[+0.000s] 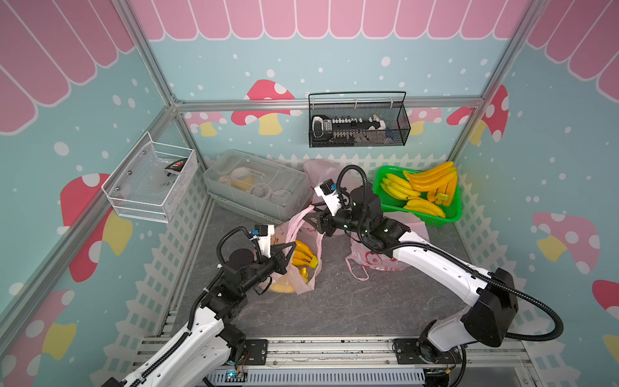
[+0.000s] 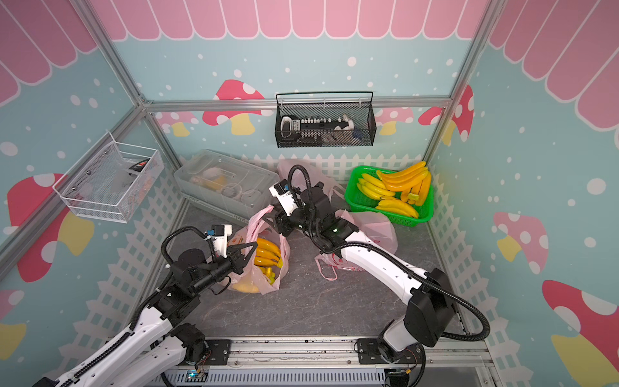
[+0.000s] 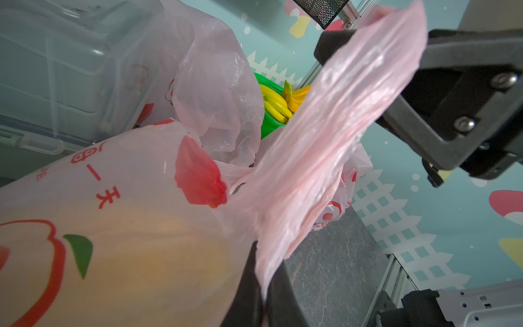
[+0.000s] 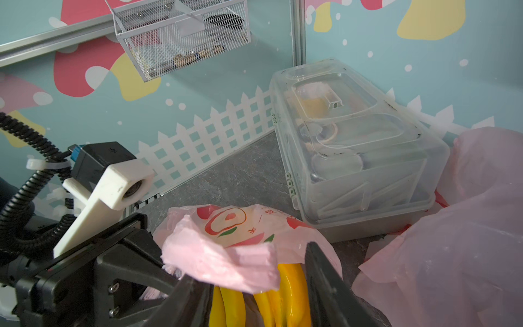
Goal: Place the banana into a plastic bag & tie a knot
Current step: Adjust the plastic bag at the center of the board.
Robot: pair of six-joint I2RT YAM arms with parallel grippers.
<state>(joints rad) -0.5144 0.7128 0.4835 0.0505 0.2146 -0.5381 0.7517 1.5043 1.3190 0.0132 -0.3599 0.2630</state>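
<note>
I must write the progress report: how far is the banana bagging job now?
Done: the banana bunch lies inside the pink bag. In hand: the left jaws are shut on a handle; the right jaws stand open around a handle fold. Left: closing that grip and tying the knot; no knot shows.

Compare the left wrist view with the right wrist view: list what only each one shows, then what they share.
Left wrist only: the green basket and a corner of the black mesh basket. Right wrist only: the white wire basket and the left arm's wrist camera. Both: the pink bag with bananas inside and the clear plastic box.
</note>
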